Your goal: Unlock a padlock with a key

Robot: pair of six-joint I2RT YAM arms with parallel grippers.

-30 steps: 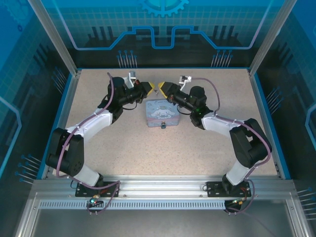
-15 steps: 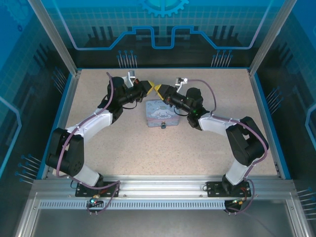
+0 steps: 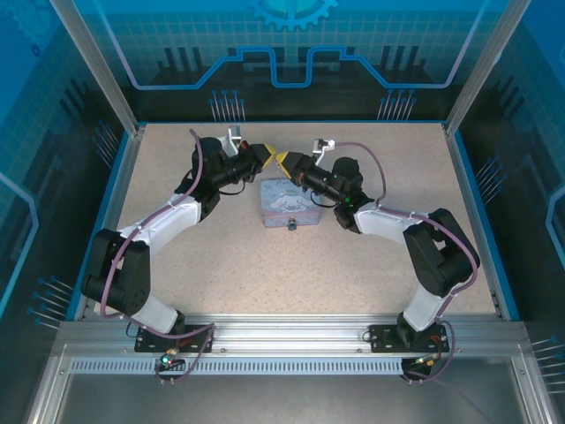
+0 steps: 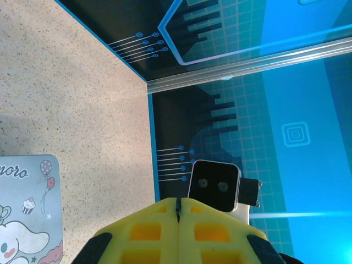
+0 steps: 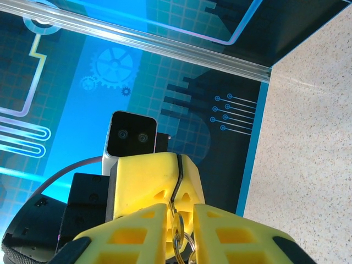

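Robot lab cell indicated: speckled table (image 3: 353,256) walled by aluminium frame (image 3: 95,66); blue circuit-printed panels (image 3: 291,35) noted beyond left end effector (image 3: 267,156).

Quick count for you: grippers x2, upper centre, left gripper (image 3: 265,156) + right gripper (image 3: 283,161). Tin (image 3: 284,200) x1, mid-frame. Padlock (image 3: 292,226) x1, tin's lower edge.

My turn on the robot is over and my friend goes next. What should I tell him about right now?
Left tool: shut on the key, in the air over the tin's far edge.
Right tool: tip to tip with it, narrow gap around the key's ring; grip unclear.
Padlock: at the tin's near edge, no tool on it.
Done: key is lifted.
To do: probably pass the key across, push it into the padlock, turn.
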